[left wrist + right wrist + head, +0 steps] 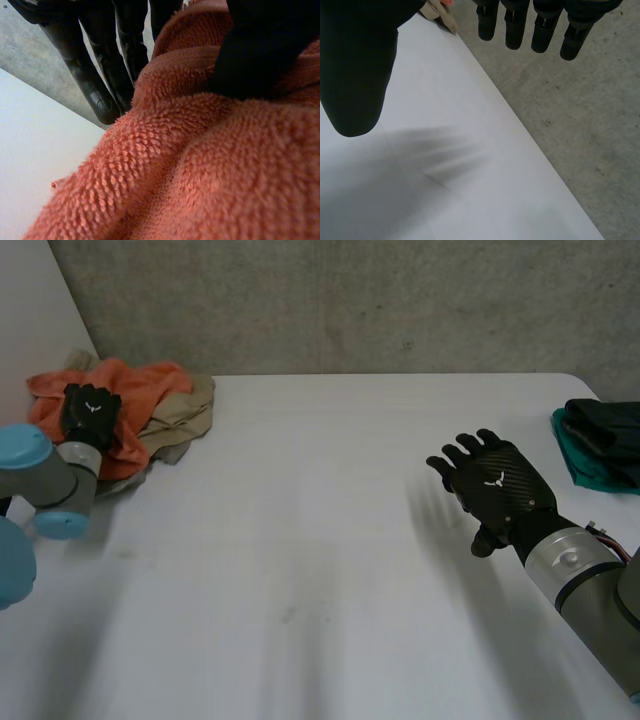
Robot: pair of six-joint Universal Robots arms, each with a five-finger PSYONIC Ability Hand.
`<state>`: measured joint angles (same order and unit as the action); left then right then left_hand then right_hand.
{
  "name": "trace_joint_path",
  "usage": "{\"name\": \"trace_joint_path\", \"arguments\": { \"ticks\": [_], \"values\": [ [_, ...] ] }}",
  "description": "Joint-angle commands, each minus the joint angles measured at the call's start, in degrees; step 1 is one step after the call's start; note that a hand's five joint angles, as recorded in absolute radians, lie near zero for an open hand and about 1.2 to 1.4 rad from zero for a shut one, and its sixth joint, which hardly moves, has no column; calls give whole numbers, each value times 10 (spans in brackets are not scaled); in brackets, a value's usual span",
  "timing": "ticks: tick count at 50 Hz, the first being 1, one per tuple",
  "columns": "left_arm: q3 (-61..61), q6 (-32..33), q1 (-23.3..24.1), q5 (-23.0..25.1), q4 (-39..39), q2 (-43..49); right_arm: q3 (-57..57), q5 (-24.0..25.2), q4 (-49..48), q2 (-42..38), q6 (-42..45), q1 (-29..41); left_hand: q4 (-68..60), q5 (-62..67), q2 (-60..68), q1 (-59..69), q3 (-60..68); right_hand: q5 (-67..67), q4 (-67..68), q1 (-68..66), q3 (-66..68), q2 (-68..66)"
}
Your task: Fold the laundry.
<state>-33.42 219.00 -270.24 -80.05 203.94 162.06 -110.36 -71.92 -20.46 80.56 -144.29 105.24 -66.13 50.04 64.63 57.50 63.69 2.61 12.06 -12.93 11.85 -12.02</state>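
An orange terry towel [140, 390] lies crumpled on a beige cloth [188, 412] at the table's far left corner. My left hand [90, 412] rests on top of this pile. In the left wrist view its fingers [100, 75] run straight along the far side of a raised ridge of the orange towel [200, 170], and the thumb [270, 45] lies on the near side; the hand is mostly closed. My right hand [495, 485] hovers over bare table at the right, palm down, open and holding nothing, with its fingers [542, 30] spread and the thumb [355, 75] apart.
A folded stack of dark and teal clothes [605, 445] sits at the table's right edge. The white table [300, 540] stretches between the two hands. A grey concrete wall [570, 125] lies beyond the table's far edge.
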Motion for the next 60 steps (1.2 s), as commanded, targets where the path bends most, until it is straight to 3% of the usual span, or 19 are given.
{"name": "trace_joint_path", "arguments": {
  "ticks": [1,6,11,15,21,22,26,27,28,29,30,31,36,40,44,49,50,53,60],
  "values": [
    [-56,-9,46,-82,-14,-130,1,-3,-2,10,-1,0,-139,200,154,225,163,-26,-21,29,-18,20],
    [-189,-65,77,-103,-6,-313,1,-10,-3,28,-2,0,-139,200,154,225,163,-26,-21,29,-18,20],
    [-329,-251,167,-102,-13,-499,1,-23,-3,35,-10,-1,-139,200,154,225,163,-26,-21,29,-18,20],
    [-427,-355,232,-89,-22,-588,2,-44,-3,37,-25,-2,-139,200,154,225,163,-26,-21,29,-18,20],
    [-520,-360,334,-65,-42,-572,4,-57,-2,37,-36,-1,-139,200,154,225,163,-26,-21,29,-18,20],
    [-523,-354,369,-67,-49,-534,4,-57,-2,37,-36,-1,-139,200,154,225,163,-26,-21,29,-18,20],
    [-494,-329,429,-81,-99,-429,4,-59,-1,36,-37,-2,-139,200,154,225,163,-26,-21,29,-18,20],
    [-482,-326,431,-88,-113,-411,4,-59,-1,36,-38,-2,-139,200,154,225,163,-26,-21,29,-18,20],
    [-470,-323,431,-97,-128,-397,4,-59,0,35,-38,-2,-61,122,76,147,85,-26,-21,29,-18,20],
    [-460,-322,432,-106,-146,-385,5,-60,1,35,-38,-2,42,19,-27,45,-17,-26,-21,29,-18,20],
    [-440,-323,436,-125,-187,-369,6,-63,2,35,-38,-5,228,-167,-213,-141,-203,-26,-21,29,-18,20],
    [-432,-323,437,-132,-208,-366,7,-66,2,35,-38,-7,298,-237,-283,-211,-273,-26,-21,29,-18,20],
    [-393,-326,435,-158,-272,-403,8,-93,10,36,-41,-14,443,-382,-428,-357,-419,-26,-21,29,-18,20],
    [-391,-324,410,-158,-270,-476,16,-126,30,39,-66,-12,472,-411,-457,-385,-447,-26,-21,29,-18,20],
    [-394,-318,360,-145,-272,-514,44,-156,113,50,-145,-10,489,-428,-473,-402,-464,-26,-21,29,-18,20],
    [-385,-306,323,-60,-274,-517,75,-156,267,47,-287,-6,487,-426,-472,-401,-462,-26,-21,29,-18,20],
    [-381,-292,316,-20,-274,-512,76,-155,277,46,-300,-5,483,-423,-468,-397,-459,-26,-21,29,-18,20],
    [-369,-251,311,41,-273,-472,73,-147,306,37,-352,9,475,-414,-460,-389,-451,-26,-21,29,-18,20],
    [-340,-147,311,69,-311,-370,63,-111,307,-9,-416,47,467,-406,-452,-380,-442,-26,-21,29,-18,20]
  ]
}}
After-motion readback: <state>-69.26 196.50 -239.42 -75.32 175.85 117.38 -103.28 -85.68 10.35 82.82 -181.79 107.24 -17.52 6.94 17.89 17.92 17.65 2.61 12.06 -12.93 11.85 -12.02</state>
